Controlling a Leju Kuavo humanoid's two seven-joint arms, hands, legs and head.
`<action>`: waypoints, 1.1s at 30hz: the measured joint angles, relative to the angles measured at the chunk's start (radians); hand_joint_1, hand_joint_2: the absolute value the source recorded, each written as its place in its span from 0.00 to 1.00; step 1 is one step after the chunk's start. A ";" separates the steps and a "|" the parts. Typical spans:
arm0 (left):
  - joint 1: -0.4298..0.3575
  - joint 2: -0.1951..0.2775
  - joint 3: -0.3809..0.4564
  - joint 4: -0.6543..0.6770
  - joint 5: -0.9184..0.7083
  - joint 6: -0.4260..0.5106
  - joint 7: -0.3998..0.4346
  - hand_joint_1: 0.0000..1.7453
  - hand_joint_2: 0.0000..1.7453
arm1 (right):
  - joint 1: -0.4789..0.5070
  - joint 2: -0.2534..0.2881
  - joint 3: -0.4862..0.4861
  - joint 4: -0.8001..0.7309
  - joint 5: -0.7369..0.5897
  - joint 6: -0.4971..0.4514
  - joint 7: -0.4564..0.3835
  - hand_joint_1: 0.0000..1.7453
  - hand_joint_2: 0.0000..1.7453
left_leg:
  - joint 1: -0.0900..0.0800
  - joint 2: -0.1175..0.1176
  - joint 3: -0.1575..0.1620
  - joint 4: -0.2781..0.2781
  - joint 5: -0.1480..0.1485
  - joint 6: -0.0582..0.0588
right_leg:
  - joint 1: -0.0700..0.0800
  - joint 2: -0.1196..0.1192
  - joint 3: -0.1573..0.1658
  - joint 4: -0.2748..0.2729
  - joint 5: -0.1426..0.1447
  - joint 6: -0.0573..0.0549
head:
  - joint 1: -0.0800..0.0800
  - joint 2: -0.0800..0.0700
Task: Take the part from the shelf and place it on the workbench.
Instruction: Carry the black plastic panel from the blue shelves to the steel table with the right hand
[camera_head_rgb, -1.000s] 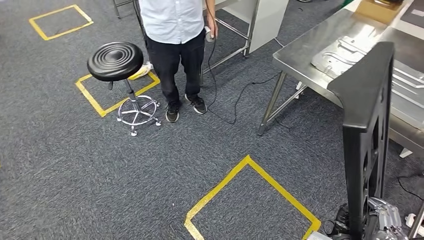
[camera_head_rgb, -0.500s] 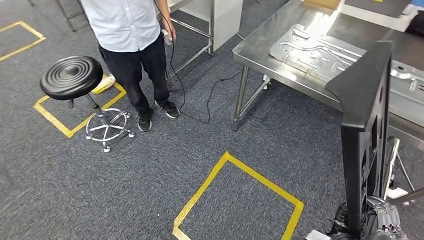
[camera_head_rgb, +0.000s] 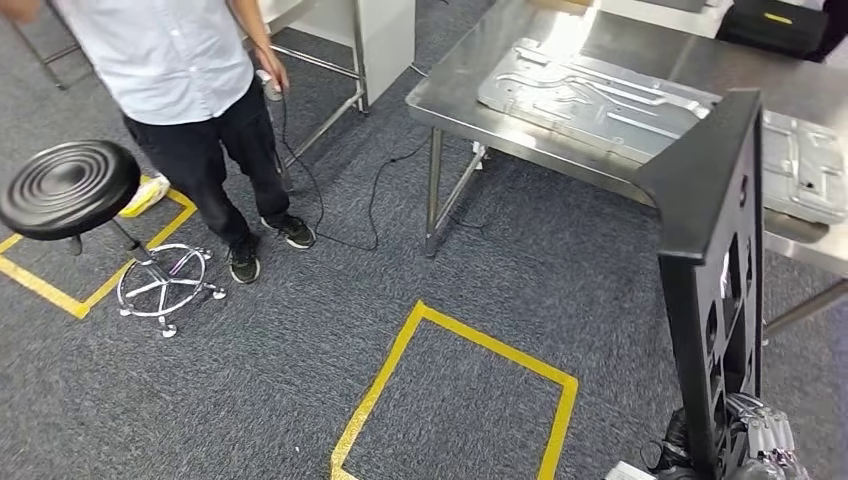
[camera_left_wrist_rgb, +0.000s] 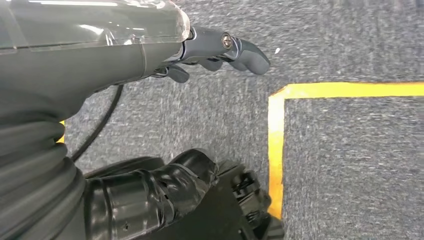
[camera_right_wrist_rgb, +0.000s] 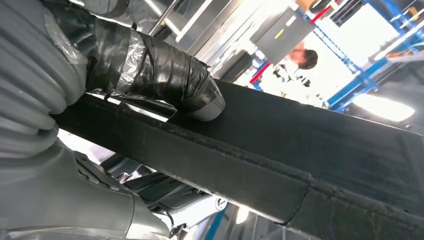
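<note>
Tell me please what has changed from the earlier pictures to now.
The whole view swung, so the camera turned with the robot: the workbench now lies more central, and the person and stool sit further left in the picture. None of these visibly moved themselves. The right hand still holds the black part upright.

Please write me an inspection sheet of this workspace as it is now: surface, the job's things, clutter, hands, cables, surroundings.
Surface: steel workbench, bare near its front corner.
Job's things: black part held upright at the robot's right side, not yet on the workbench.
Clutter: one pressed metal panel lies on the workbench; a black case at its far edge.
Hands: right hand grips the black part; left hand holds nothing, fingers curled.
Cables: black cable runs over the carpet from the person toward the workbench leg.
Surroundings: person standing beside a black stool; yellow tape squares on grey carpet.
</note>
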 joint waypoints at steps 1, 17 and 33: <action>-0.002 0.000 0.000 0.000 0.000 0.000 0.001 0.00 1.00 | 0.000 0.000 0.000 0.000 0.000 0.000 0.000 1.00 1.00 | -0.002 0.009 0.004 -0.002 -0.002 -0.005 | 0.002 0.011 -0.002 -0.001 0.000 -0.005 | 0.000 0.000; 0.000 0.001 0.000 0.000 -0.003 0.004 0.002 0.00 1.00 | 0.000 -0.001 0.016 0.006 0.008 0.000 0.002 1.00 1.00 | 0.008 -0.157 -0.040 0.027 0.018 -0.003 | -0.013 0.200 -0.005 0.006 -0.001 0.000 | 0.000 0.000; -0.002 0.000 0.000 0.000 -0.010 -0.033 -0.021 0.00 1.00 | -0.001 -0.028 0.044 0.025 0.122 0.000 0.053 1.00 1.00 | 0.002 -0.070 -0.022 0.009 0.016 -0.008 | -0.001 0.070 0.006 -0.005 -0.001 -0.013 | 0.002 0.000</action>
